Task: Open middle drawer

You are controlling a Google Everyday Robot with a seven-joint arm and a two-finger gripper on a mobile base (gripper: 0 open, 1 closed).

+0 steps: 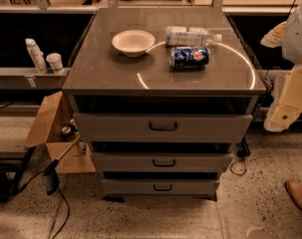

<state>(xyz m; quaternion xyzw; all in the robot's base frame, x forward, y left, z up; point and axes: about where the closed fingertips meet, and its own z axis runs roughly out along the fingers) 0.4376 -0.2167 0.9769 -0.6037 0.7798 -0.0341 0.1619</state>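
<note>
The grey metal cabinet (163,78) stands in the middle of the camera view with three drawers stacked in its front. The middle drawer (163,162) is wide and shallow, with a small dark bar handle (164,163) at its centre, and it looks pushed in. Above it is the taller drawer (163,127) with a wider handle. Below it is the smallest drawer (162,187). My arm's cream and white parts are at the right edge, and the gripper (282,117) hangs there, well right of the drawers and above the middle handle's height.
On the cabinet top lie a white bowl (133,42), a clear plastic bottle (190,35) on its side and a blue can (189,57). An open cardboard box (53,133) stands at the cabinet's left. Cables run over the floor at the left. A shoe (299,194) shows at the right.
</note>
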